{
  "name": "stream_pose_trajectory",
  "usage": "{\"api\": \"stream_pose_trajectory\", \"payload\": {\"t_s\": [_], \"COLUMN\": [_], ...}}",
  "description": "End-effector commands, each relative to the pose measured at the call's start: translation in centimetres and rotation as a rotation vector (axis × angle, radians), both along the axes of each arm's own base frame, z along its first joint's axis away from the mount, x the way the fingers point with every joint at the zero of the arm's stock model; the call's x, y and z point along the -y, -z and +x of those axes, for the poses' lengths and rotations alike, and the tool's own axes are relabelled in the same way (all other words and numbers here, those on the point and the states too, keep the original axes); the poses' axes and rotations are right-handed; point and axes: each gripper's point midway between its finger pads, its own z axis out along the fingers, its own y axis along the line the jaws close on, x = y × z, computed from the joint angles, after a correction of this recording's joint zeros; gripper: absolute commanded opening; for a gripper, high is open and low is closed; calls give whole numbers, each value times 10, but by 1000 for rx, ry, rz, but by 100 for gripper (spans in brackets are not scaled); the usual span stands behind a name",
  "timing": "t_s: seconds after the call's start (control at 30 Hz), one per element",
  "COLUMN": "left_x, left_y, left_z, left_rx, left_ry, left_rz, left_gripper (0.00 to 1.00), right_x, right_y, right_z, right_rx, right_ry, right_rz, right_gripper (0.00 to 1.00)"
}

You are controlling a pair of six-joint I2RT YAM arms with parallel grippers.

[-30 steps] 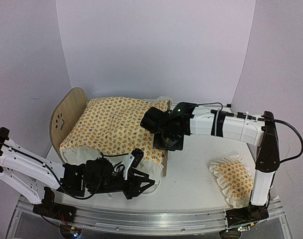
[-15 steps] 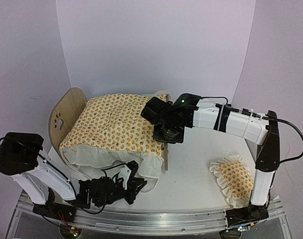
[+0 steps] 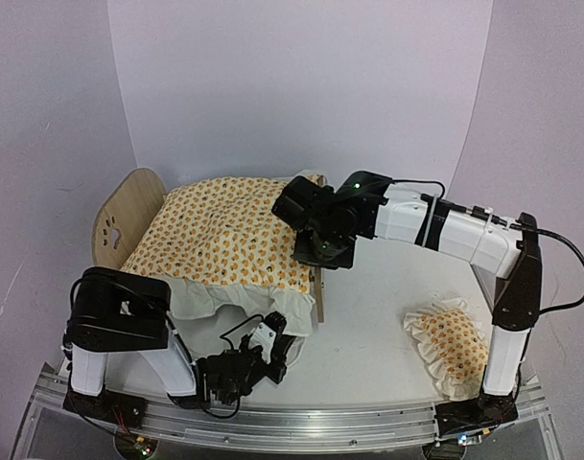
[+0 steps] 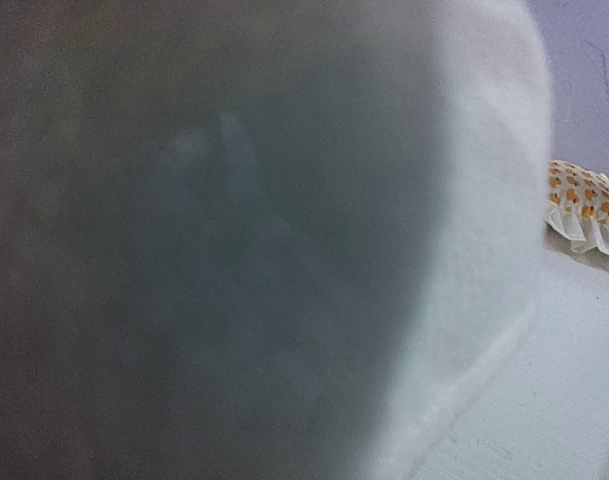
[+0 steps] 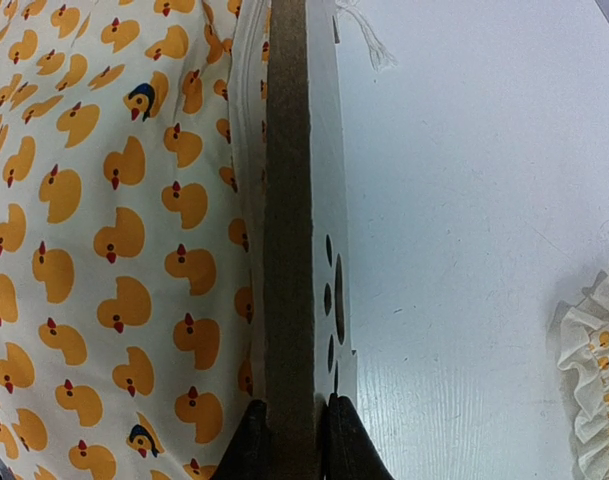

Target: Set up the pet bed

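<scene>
Though left pincer [image 3: 270, 337] state unclear behind quilt [image 3: 220, 235], right pincer [image 5: 289, 445] tight on pet bed [image 3: 128, 206].

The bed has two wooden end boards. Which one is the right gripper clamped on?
The end board nearest the pillow, pinched edge-on; the far-left board has no gripper on it.

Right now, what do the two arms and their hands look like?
The left arm and right arm are white with black joints. A loose black cable and a small green light sit on the right one. The left hand and right hand are dark.
</scene>
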Motion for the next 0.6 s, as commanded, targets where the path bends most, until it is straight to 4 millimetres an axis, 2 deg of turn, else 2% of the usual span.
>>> {"api": "stream_pose_trajectory", "payload": {"t_s": [0.0, 0.2, 0.3, 0.43, 0.57], "left_x": [4, 21, 21, 22, 22], "left_y": [-21, -15, -6, 4, 10], "left_z": [26, 48, 58, 68, 80], "left_rx": [66, 95, 88, 80, 85], "left_ry": [-77, -115, -153, -175, -214], "left_rz": [-118, -123, -125, -124, -123], "left_gripper": [13, 20, 27, 30, 37], "right_x": [-28, -28, -29, -31, -32], "right_y": [-156, -160, -162, -164, -163], "right_z": [14, 12, 11, 11, 10], "right_rx": [246, 239, 234, 229, 226], "right_ry": [51, 54, 55, 48, 45], "right_rz": [522, 544, 559, 565, 569], "right_gripper": [0, 0, 0, 0, 0]}}
